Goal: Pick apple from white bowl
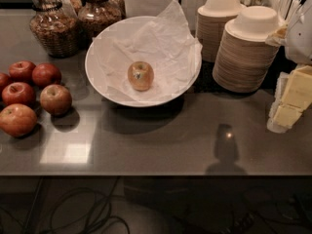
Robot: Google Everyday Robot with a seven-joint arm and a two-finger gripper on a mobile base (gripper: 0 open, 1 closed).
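dark cables (87, 213) loop on the floor nearest the camera, below the front edge of the grey table (161, 140) that carries everything else. the white bowl (95, 74) stands toward the back of that table and serves as the reference for the rest. the apple (141, 75), pale yellow-orange with a small shiny spot on its front, sits upright on the crumpled white paper (161, 38) lining the bowl, a little forward of the bowl's centre and touching nothing but the paper. a group of darker red apples (29, 91) lies to the left of the bowl, well apart from it. glass jars (53, 23) stand behind the bowl's left side. stacks of small beige bowls (243, 48) stand just beside its right rim, and the gripper's pale yellow fingers hang above the table further right again.

as for progress, nothing of the pick appears done: the apple is still resting in the bowl, so the approach, the grasp and the lift all remain.

the gripper (301, 33) seems to be the whitish shape at the far right edge, beyond the beige stacks and partly cut off. it is fully open. the apple lies well apart from it, off to the left with the stacks standing between them, so the reach will likely have to clear those stacks and come down over the bowl's right rim.
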